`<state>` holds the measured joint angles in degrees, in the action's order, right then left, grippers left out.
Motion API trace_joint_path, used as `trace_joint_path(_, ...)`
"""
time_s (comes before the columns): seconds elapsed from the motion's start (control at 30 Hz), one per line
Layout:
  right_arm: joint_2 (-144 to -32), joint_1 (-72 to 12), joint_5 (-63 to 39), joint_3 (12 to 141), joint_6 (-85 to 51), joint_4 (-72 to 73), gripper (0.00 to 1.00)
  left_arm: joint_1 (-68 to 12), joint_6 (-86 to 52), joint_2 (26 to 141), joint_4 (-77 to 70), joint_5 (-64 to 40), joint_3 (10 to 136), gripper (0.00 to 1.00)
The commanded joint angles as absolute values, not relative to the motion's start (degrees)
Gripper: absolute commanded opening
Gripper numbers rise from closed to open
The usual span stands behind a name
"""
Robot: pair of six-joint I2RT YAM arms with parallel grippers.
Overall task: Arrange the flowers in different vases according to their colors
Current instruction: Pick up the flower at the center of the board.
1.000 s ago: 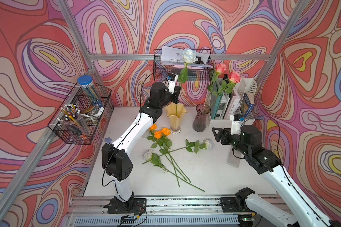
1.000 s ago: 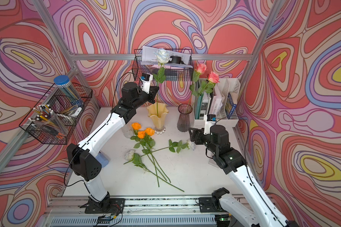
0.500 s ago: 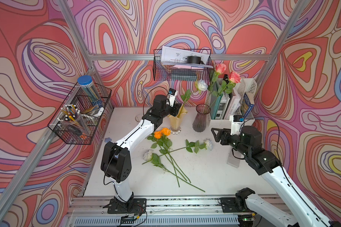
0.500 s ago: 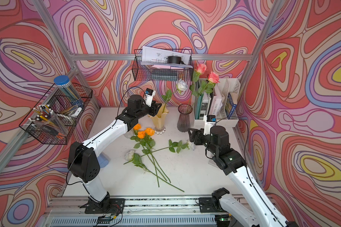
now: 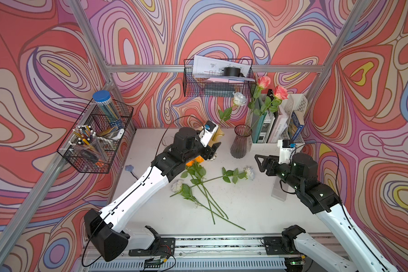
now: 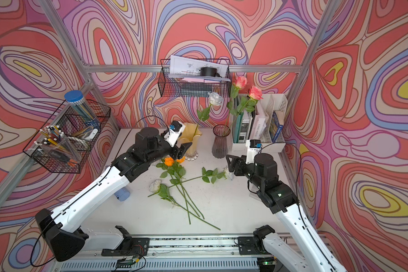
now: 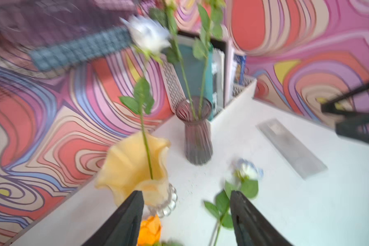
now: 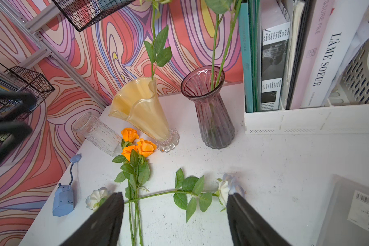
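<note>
1. Left gripper [image 7: 184, 198] has its jaws apart with nothing between them. In both top views it sits just beside the creamy yellow vase [image 8: 141, 106], on the vase's 7 o'clock side.
2. One white rose [image 5: 239, 99] stands in that vase, leaning towards 1 o'clock. Both pink roses [image 5: 264, 81] are in the purple vase [image 8: 213, 119]. The clear glass cylinder [image 8: 98, 132], at 9 o'clock from the yellow one, holds nothing.
3. Right gripper [image 8: 175, 196] is spread wide and empty too, hovering over the 3 o'clock side of the worktop [image 5: 245, 207].
4. The bit that matters imo: a second white rose [image 8: 224, 187] lies flat, with its bloom just beside the right gripper at about the gripper's 8 o'clock. Its stem runs off towards 8-9 o'clock and crosses the orange stems. The right arm is clearly the nearer one. In the right wrist view the stem runs from one finger towards the other, so I'd guess the wrist needs a turn before it closes.
5. A third white rose [image 8: 97, 197] lies farther out at 8 o'clock. The orange roses [image 8: 136, 144] have their blooms just beside the yellow vase's foot, under the left arm, with stems pointing to 5 o'clock. Those look like the left arm's job.
</note>
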<state>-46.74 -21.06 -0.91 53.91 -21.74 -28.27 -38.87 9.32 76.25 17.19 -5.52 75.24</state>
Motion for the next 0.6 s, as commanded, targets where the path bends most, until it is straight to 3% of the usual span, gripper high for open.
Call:
trace_joint_path(0.0,-48.01,-20.78,1.4,55.48,-21.03,-31.88,0.78,-40.69,15.66,81.38,31.7,-2.49,70.69,0.67)
trace_joint_path(0.23,-51.88,-19.83,4.8,57.84,-24.53,-37.98,0.78,-43.79,20.18,93.26,38.03,-1.09,74.38,0.59)
trace_joint_path(0.33,-52.26,-18.61,4.29,57.33,-25.2,-38.66,0.78,-44.12,21.96,98.51,39.16,-1.31,77.68,0.51)
trace_joint_path(0.57,-50.72,-17.15,3.66,56.43,-24.41,-39.33,0.78,-44.14,23.91,108.46,39.84,0.24,82.36,0.46)
